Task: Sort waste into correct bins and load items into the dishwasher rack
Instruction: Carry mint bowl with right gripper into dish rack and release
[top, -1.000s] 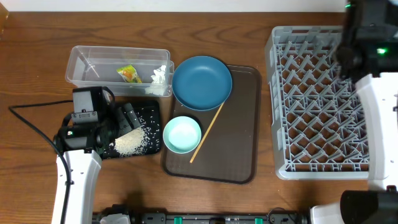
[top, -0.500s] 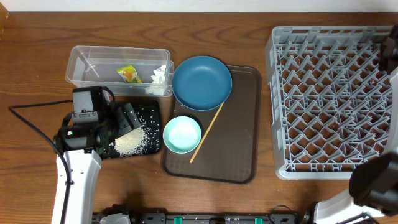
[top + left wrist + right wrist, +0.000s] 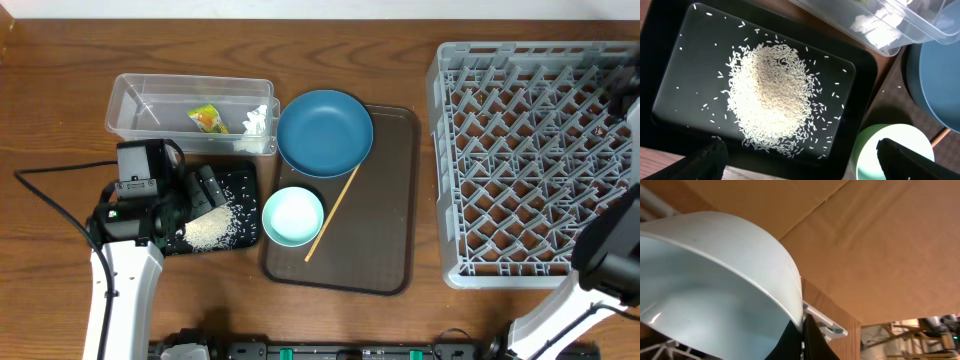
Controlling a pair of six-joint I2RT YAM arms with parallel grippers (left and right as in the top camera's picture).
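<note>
The left pincer (image 3: 805, 167) hangs spread wide over the black tray (image 3: 670, 60), where the rice grains (image 3: 772, 95) lie in a heap, while the right pincer (image 3: 802, 335) is clamped on the rim of a light blue bowl (image 3: 705, 280). The yellow-orange wrapper (image 3: 207, 119) and crumpled tissue (image 3: 257, 120) lie inside the clear tub (image 3: 130, 95), just behind the black tray. The dark blue dish (image 3: 324, 131), mint bowl (image 3: 293, 216) and chopstick (image 3: 333, 214) rest on the brown tray (image 3: 380, 230), with the grey dishwasher rack (image 3: 520, 170) beside it on the wooden surface (image 3: 60, 100).

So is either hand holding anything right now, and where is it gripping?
The right hand pinches a pale bowl by its rim. The left hand is open, holding nothing.
</note>
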